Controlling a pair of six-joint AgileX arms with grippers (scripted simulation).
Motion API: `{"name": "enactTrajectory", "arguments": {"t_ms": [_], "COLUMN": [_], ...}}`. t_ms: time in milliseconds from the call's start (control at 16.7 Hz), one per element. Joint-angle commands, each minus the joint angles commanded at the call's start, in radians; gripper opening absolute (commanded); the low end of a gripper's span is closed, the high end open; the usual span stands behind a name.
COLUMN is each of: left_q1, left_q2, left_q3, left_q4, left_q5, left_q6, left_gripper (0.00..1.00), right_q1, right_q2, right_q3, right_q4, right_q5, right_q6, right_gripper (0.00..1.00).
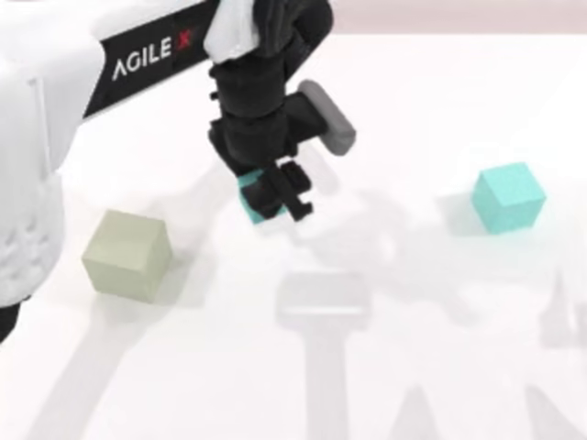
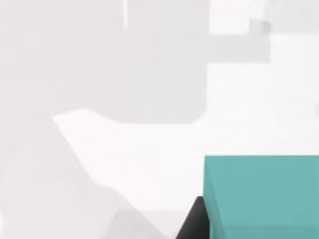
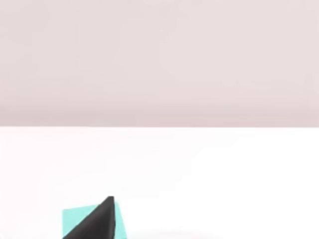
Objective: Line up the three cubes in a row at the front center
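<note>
My left gripper (image 1: pixel 278 197) reaches in from the upper left of the top view and is shut on the small teal cube (image 1: pixel 248 199). It holds the cube above the table near the middle, and its fingers hide most of it. In the left wrist view the teal cube (image 2: pixel 261 196) presses against one dark finger (image 2: pixel 197 223). The large beige-green cube (image 1: pixel 127 255) rests on the table at the left. The medium cyan cube (image 1: pixel 508 196) rests at the right. My right arm is outside the top view. Its wrist view shows one dark fingertip (image 3: pixel 99 221) in front of the cyan cube (image 3: pixel 74 219).
The white table (image 1: pixel 413 367) carries soft grey shadows of the arms across its front half. Its far edge (image 1: pixel 459 33) meets a pale pink wall.
</note>
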Motion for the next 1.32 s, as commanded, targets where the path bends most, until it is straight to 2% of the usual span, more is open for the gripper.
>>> {"name": "enactTrajectory", "arguments": {"t_ms": [360,540,960,1320], "left_q1": [-0.298,-0.398,-0.410,-0.412], "left_q2": [0.002,-0.003,-0.001,0.038], "left_q3": [0.044,0.057,0.041,-0.118], "left_q4": [-0.051,-0.065,-0.048,0.156], "left_q5": [-0.001,-0.001,0.000,0.000], "left_q6": [0.023,0.031,0.033,0.032], "left_gripper": [0.00,0.00,0.00,0.00], "right_q1": [0.000,0.000,0.000,0.000], "right_q2": [0.000,0.000,0.000,0.000], "right_q3": [0.000,0.000,0.000,0.000], "right_q4": [0.000,0.000,0.000,0.000], "right_q5": [0.000,0.000,0.000,0.000], "right_q6": [0.000,0.000,0.000,0.000], "right_gripper": [1.00,1.00,1.00,1.00]}}
